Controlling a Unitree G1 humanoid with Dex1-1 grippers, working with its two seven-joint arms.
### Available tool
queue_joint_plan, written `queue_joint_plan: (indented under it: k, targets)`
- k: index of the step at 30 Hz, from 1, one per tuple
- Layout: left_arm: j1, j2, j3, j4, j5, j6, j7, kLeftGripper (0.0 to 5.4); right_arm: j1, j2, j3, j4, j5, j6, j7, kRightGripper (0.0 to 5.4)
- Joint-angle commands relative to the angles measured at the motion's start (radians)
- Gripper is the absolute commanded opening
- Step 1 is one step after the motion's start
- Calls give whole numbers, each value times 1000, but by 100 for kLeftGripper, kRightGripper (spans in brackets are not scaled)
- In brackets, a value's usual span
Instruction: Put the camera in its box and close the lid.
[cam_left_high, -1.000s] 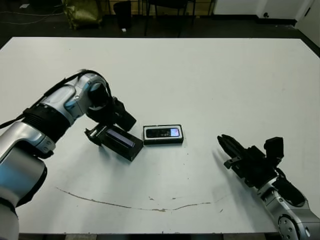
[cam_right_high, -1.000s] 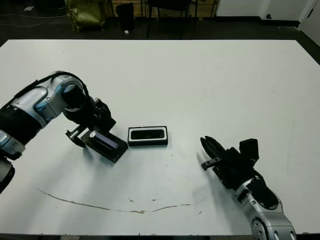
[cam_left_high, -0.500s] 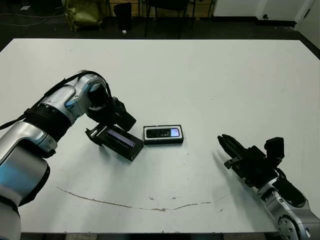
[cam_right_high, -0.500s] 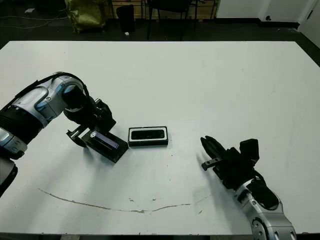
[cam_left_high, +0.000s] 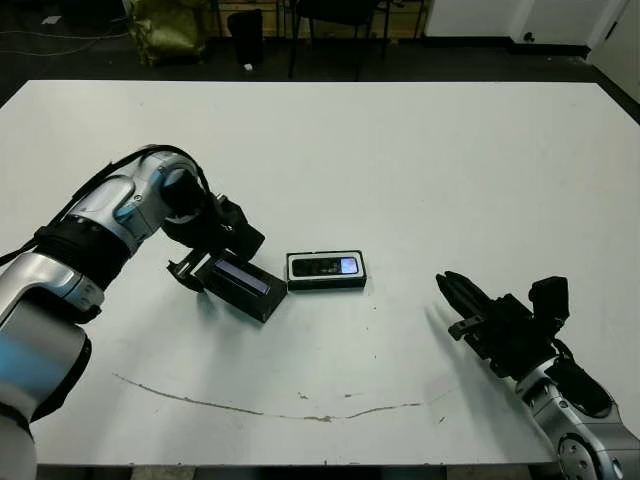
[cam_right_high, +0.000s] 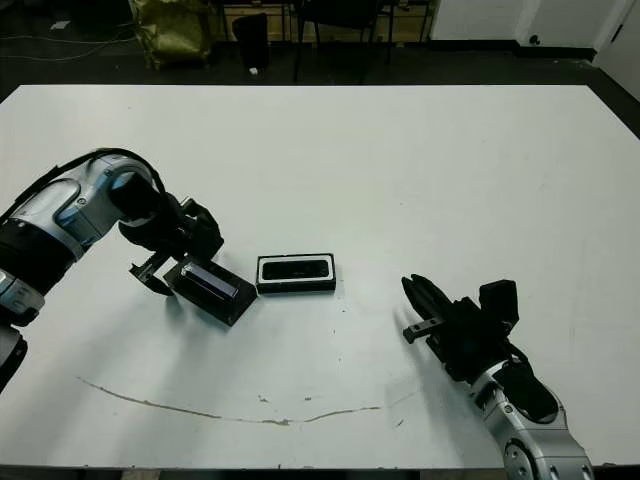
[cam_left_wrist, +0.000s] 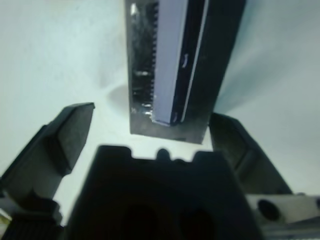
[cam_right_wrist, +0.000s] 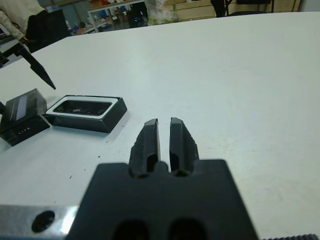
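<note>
- The camera (cam_left_high: 325, 266) lies inside the box (cam_left_high: 327, 284), near the middle of the table (cam_left_high: 420, 170), its small bluish screen facing up; neither has shifted over the last second, so the first half of the task looks done.
- The lid (cam_left_high: 239, 284) rests on the table just left of the box, turned at an angle, one corner close to the box's left end. It too sits where it did a second ago.
- What has changed is the left arm: its elbow and forearm have swung a little further left and away, while the left gripper (cam_left_high: 200, 275) stays at the lid's far-left end. In the left wrist view its fingers (cam_left_wrist: 67, 135) stand spread on either side of the lid's end, not touching it.
- That suggests the lid is not yet grasped; closing on it and carrying it right over the box remains.
- The right gripper (cam_right_high: 422, 300) rests well to the right, fingers pressed together and holding nothing, unchanged.
</note>
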Motion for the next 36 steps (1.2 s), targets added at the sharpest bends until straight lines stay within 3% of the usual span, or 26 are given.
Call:
queue_joint_plan:
  k: [1, 7, 12, 25, 36]
  targets:
    - [103, -14, -34, 2, 2, -4, 14, 403, 7, 2, 3, 9, 5, 17, -2, 0]
    - [95, -11, -39, -13, -5, 58, -51, 262, 9, 3, 5, 21, 3, 2, 4, 0]
    - [86, -6, -58, -25, 11, 65, -73, 206, 14, 0, 8, 12, -3, 6, -3, 0]
    - [64, 18, -42, -55, 10, 123, -88, 205, 10, -1, 13, -2, -2, 41, -26, 0]
    - [-56, 81, 24, 72, -16, 83, -104, 205, -6, -1, 27, 29, -20, 21, -13, 0]
